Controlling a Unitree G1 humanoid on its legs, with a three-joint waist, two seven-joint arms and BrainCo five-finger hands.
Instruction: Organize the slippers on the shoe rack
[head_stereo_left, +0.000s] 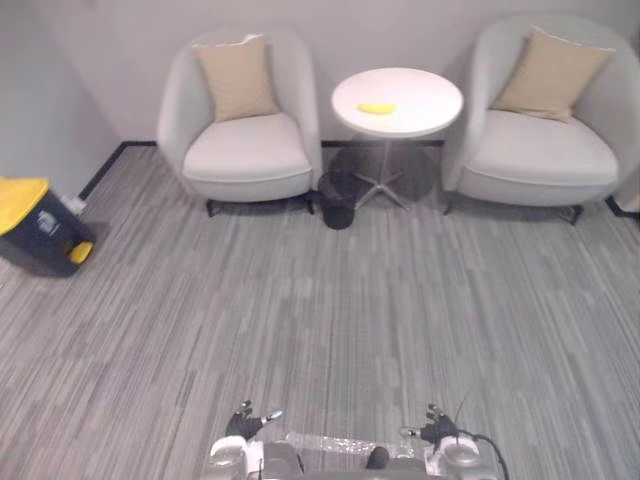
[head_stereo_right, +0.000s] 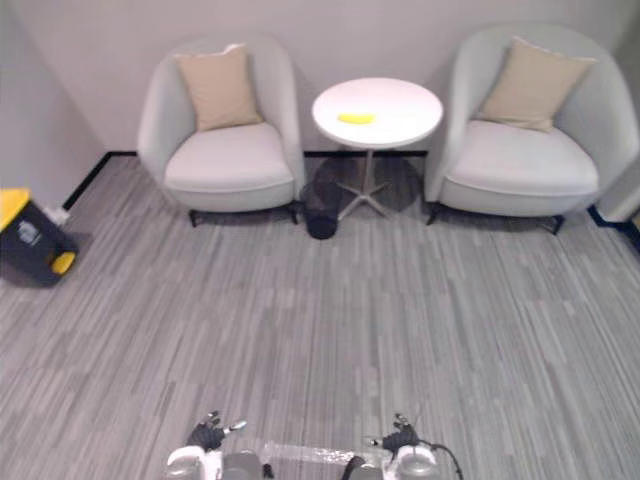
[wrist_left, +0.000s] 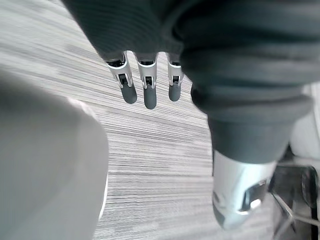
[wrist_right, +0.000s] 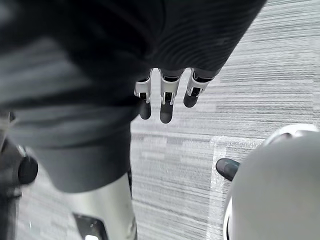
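Observation:
My left hand (wrist_left: 149, 90) hangs over the grey striped carpet with its fingers straight and its thumb (wrist_left: 240, 200) apart, and it holds nothing. My right hand (wrist_right: 167, 100) hangs the same way over the carpet, fingers straight, thumb (wrist_right: 107, 210) to the side, nothing in it. Ahead of me a small yellow thing (head_stereo_left: 377, 107) lies on a round white table (head_stereo_left: 420, 110).
Two pale armchairs (head_stereo_left: 245, 150) (head_stereo_left: 540, 160) with beige cushions stand against the far wall, either side of the table. A small dark bin (head_stereo_left: 338, 212) sits by the table's foot. A dark box with a yellow lid (head_stereo_left: 35, 225) stands at the left wall.

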